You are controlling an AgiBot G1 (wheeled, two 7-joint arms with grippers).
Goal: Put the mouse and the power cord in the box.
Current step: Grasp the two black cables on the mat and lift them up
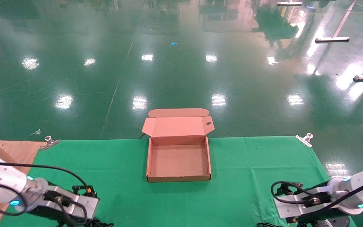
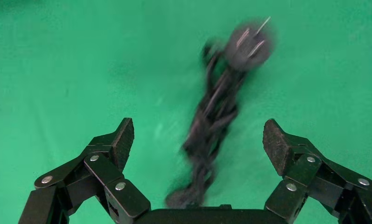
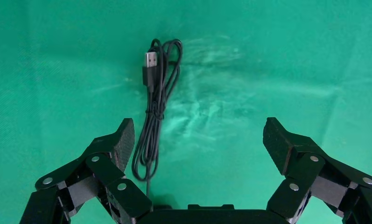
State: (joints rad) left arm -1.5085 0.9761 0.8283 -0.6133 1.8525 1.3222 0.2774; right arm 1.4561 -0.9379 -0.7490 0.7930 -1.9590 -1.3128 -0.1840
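The box [image 1: 150, 157] lies open mid-table on the green cloth, its lid flap folded back and its inside bare. My left gripper [image 2: 198, 140] is open and hovers over the power cord [image 2: 213, 114], a bundled black cable whose pronged plug [image 2: 249, 43] points away; the bundle lies on the cloth between the fingers. The right gripper [image 3: 198, 140] is also open. Beside one of its fingers [image 3: 121, 142] lies the mouse's thin coiled cable [image 3: 155, 112] with a USB plug. The mouse body is hidden. In the head view both arms sit low at the near edge, left arm [image 1: 71, 205] and right arm [image 1: 307, 201].
The green cloth [image 1: 263, 164] is held by metal clips at its far corners [image 1: 49, 142] [image 1: 305, 139]. Bare wood [image 1: 14, 151] shows at the left. The shiny green floor drops away past the table's far edge behind the box.
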